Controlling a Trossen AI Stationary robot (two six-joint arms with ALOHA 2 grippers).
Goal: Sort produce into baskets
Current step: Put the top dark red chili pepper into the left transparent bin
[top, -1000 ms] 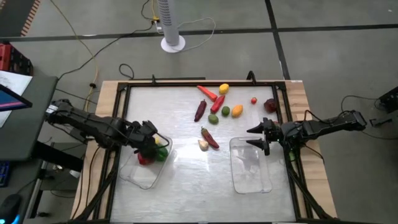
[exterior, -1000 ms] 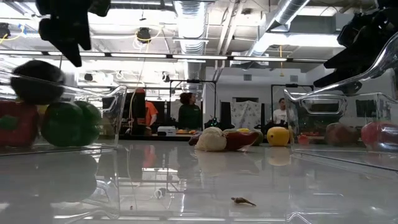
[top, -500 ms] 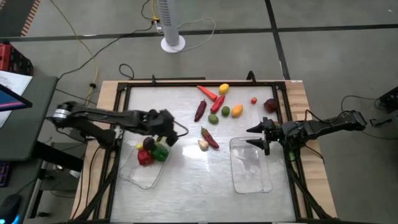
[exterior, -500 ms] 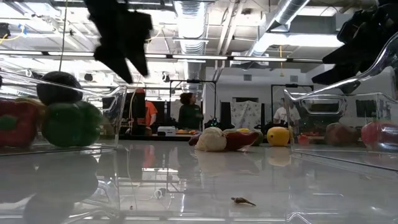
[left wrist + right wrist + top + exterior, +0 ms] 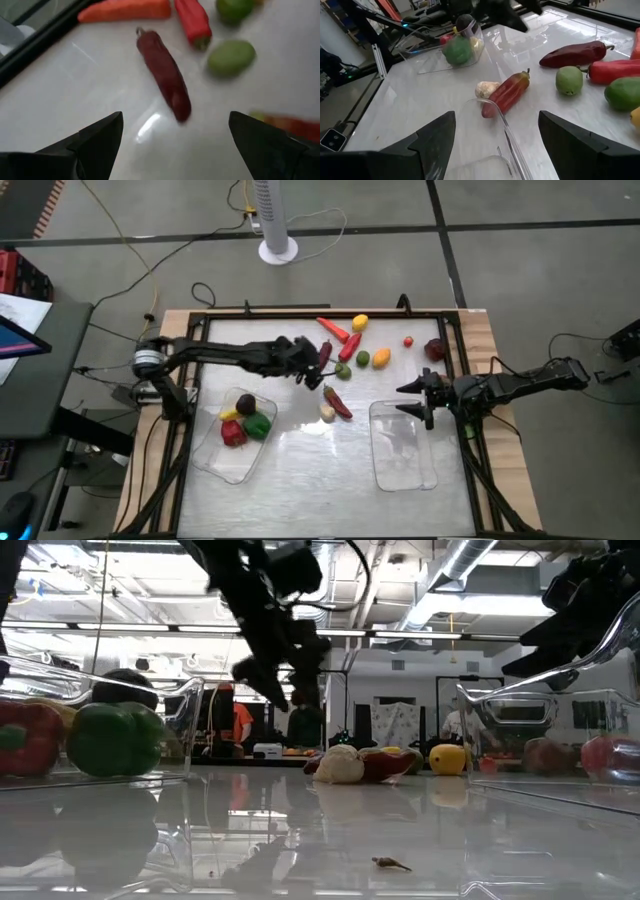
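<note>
My left gripper (image 5: 311,372) is open, well above the table on the near-left side of a dark purple chili (image 5: 321,357). In the left wrist view the chili (image 5: 165,75) lies ahead of the gripper (image 5: 172,137), between its two spread fingers, untouched. The left clear tray (image 5: 233,442) holds a dark purple, a yellow, a red and a green piece. My right gripper (image 5: 413,400) is open over the far edge of the right clear tray (image 5: 404,448); its rim (image 5: 487,106) shows between the fingers. More produce lies loose at the table's far middle.
Loose on the table: a carrot (image 5: 334,329), a yellow piece (image 5: 360,322), a red chili (image 5: 349,346), a green lime (image 5: 363,359), an orange piece (image 5: 381,358), a red-green chili (image 5: 337,402) beside white garlic (image 5: 327,413), a small tomato (image 5: 408,341). A black frame (image 5: 300,314) rims the table.
My left gripper has gone from above the left tray toward the table's right and far edges, and now hangs by the dark purple chili. The round dark purple piece lies in the left tray on top of the others.
</note>
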